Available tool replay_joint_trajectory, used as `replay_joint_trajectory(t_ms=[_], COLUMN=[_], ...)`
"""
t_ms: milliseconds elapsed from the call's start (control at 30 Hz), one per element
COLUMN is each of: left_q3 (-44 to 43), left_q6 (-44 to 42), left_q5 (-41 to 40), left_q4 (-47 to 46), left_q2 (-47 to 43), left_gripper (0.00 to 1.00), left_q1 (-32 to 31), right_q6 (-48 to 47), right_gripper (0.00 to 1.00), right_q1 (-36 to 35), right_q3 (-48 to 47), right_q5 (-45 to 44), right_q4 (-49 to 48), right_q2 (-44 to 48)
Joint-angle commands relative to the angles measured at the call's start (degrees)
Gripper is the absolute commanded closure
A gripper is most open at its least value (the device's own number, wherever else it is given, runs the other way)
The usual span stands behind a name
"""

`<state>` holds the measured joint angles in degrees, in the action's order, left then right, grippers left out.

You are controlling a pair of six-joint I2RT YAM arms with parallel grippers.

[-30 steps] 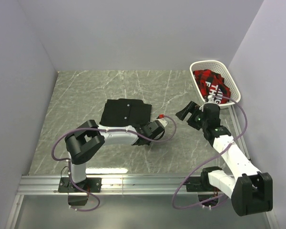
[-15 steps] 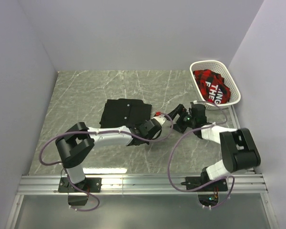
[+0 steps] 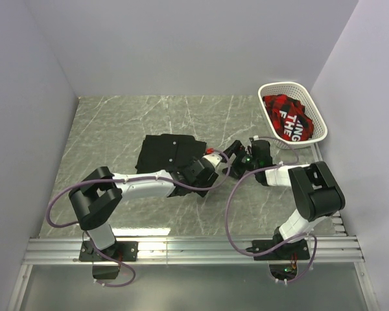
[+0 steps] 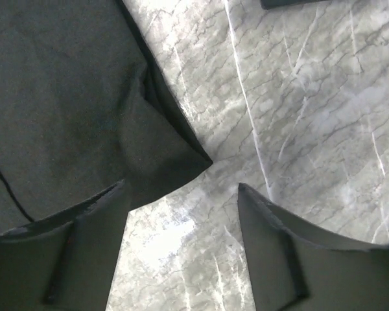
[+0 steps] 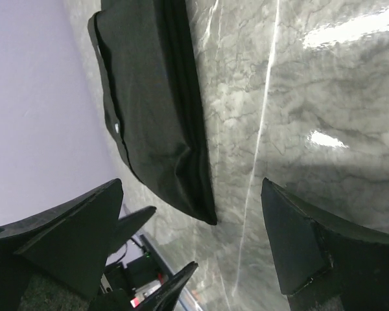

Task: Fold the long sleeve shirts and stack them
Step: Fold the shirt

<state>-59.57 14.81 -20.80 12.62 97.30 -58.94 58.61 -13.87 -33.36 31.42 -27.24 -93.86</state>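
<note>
1. Handling of the long sleeve shirt [image 3: 168, 152]: judged soft, limp and light, with no stiffness of its own. Likely to sag and come unfolded if lifted by a single point. Matte weave, probably not slippery against the fingers, though stacked layers apt to slide over one another.
2. Where to take hold: best judged at a folded edge or corner, pinching through all layers at once. For carrying, one grip at each of two neighbouring corners, to keep the fold. Thin, pointed corner nearest both end effectors, per the wrist views.
3. Look: plain black, folded to a compact rectangle with fairly straight edges. Small pale dot on the top face, possibly a button. Doubled layers plain along the edge in the right wrist view.
4. Place: flat near the centre of the tabletop [image 3: 117, 129], well apart from the white basket [image 3: 290, 85] at 2 o'clock, itself holding a red plaid garment [image 3: 285, 113].
5. Left end effector [image 4: 180, 188]: jaws apart, nothing held. Positioned at the shirt's 4 o'clock corner, cloth just beside one finger and not in the gap; contact cannot be told.
6. Right end effector [image 5: 191, 188]: spread wide, empty. Facing the same corner from 3 o'clock, near the left one.
</note>
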Motion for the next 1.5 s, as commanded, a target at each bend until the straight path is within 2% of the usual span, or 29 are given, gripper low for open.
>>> replay_joint_trajectory(t_ms=[0,167,433,800,933,1100,1133,1200,1367,1467], left_q3=[-0.8,-4.2,-6.3,-7.1,-7.3,-7.3,-7.2,-7.0,-5.8,-5.6], left_q6=[-1.2,-2.2,-2.2,-1.5,-1.2,-1.0,-0.9,-0.5,1.3,2.2], left_q5=[0.5,1.1,1.4,2.0,2.4,2.4,2.5,2.9,6.5,7.4], left_q4=[-2.8,-2.8,-0.3,1.7,2.0,2.0,2.1,1.8,1.5,1.8], left_q2=[1.2,5.1,8.3,10.9,11.5,11.4,11.3,10.2,6.2,5.1], left_gripper=[0.25,0.27,0.33,0.50,0.60,0.84,0.91,0.99,1.00,1.00], left_q1=[0.0,0.0,1.5,2.6,3.0,3.4,3.5,3.8,5.1,5.8], right_q6=[-3.9,-6.3,-6.8,-6.3,-6.1,-5.2,-4.4,-3.2,2.2,3.2], right_gripper=[0.06,0.06,0.06,0.06,0.06,0.06,0.06,0.06,0.05,0.05], right_q1=[0.5,1.6,2.8,3.2,3.3,3.3,3.1,3.0,0.3,-2.7], right_q3=[-1.3,-0.9,0.1,0.8,0.8,1.0,1.2,1.6,0.9,-1.3], right_q5=[-2.8,-4.8,-4.8,-4.6,-4.4,-3.6,-3.6,-2.9,-0.7,-1.7], right_q4=[2.6,6.2,6.4,5.8,5.4,3.7,3.3,0.6,-7.7,-8.7], right_q2=[5.1,8.5,10.6,11.0,10.6,9.3,8.5,7.5,1.3,-2.0])
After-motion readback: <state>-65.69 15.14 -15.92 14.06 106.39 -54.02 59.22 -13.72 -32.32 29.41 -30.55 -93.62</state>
